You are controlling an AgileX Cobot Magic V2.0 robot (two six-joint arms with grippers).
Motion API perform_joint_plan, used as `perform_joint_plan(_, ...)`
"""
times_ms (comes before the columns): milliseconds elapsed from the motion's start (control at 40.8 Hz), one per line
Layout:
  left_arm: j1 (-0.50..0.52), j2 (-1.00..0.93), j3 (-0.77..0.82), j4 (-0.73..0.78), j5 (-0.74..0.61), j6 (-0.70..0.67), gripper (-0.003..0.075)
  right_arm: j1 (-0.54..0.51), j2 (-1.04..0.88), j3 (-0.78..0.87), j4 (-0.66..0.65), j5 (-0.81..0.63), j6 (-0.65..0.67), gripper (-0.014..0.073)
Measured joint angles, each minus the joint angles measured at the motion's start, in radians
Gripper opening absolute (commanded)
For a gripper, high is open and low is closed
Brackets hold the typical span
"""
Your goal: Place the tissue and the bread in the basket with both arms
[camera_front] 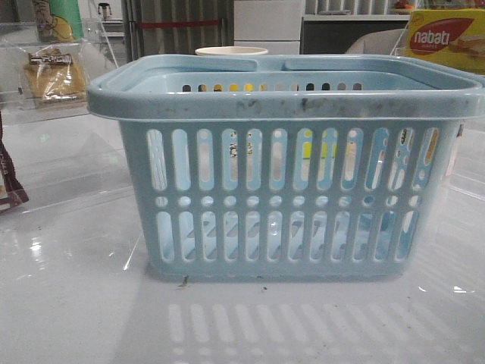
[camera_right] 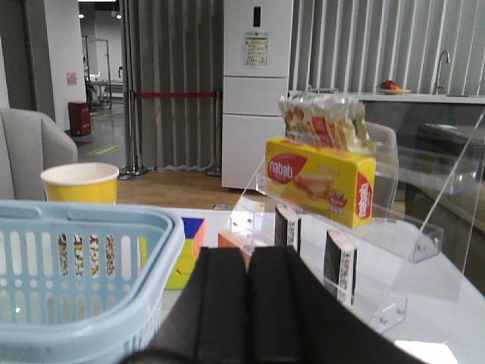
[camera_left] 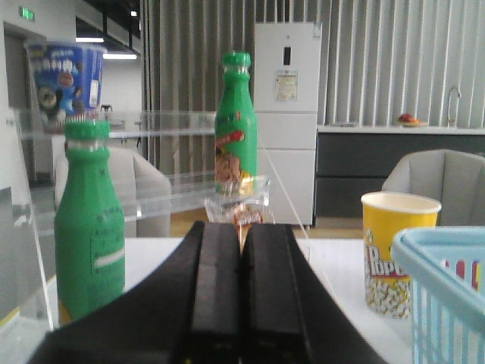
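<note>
The light-blue slotted basket [camera_front: 280, 197] stands in the middle of the table, and I see no pack or bread through its slots. It also shows in the left wrist view [camera_left: 447, 296] and the right wrist view [camera_right: 83, 265]. The bread [camera_front: 53, 72], golden in a clear wrapper, lies on a clear shelf at the far left. In the left wrist view it [camera_left: 239, 208] sits just beyond my left gripper [camera_left: 242, 227], which is shut and empty. Two near-black tissue packs [camera_right: 288, 227] [camera_right: 339, 265] stand on a clear shelf ahead of my right gripper [camera_right: 248, 254], also shut and empty. Neither gripper shows in the front view.
Two green bottles [camera_left: 89, 220] [camera_left: 236, 125] stand on the left clear rack. A yellow popcorn cup [camera_left: 398, 250] stands behind the basket. A yellow nabati box [camera_right: 322, 178] and snack bags sit on the right rack. A coloured cube [camera_right: 189, 250] is by the basket. A brown snack packet [camera_front: 11, 182] is at the left edge.
</note>
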Motion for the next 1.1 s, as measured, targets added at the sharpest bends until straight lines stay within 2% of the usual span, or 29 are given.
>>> perform_joint_plan(196,0.000,0.075,-0.253,0.000,0.117,-0.002,0.0093,0.000,0.172,-0.242,0.000,0.162,0.000,0.0059)
perform_joint_plan(465,0.000,0.323,-0.540,0.000,0.416,-0.002,0.0093,0.000,0.443,-0.473,0.000,0.400,0.000,0.0059)
perform_joint_plan(735,0.000,0.531,-0.570,0.000,0.579,-0.002,0.0093,0.000,0.656,-0.486,0.000,0.468,0.000,0.0059)
perform_joint_plan(1102,0.000,0.736,-0.570,0.000,0.593,-0.002,0.0095,0.000,0.898,-0.486,0.000,0.462,0.000,0.0080)
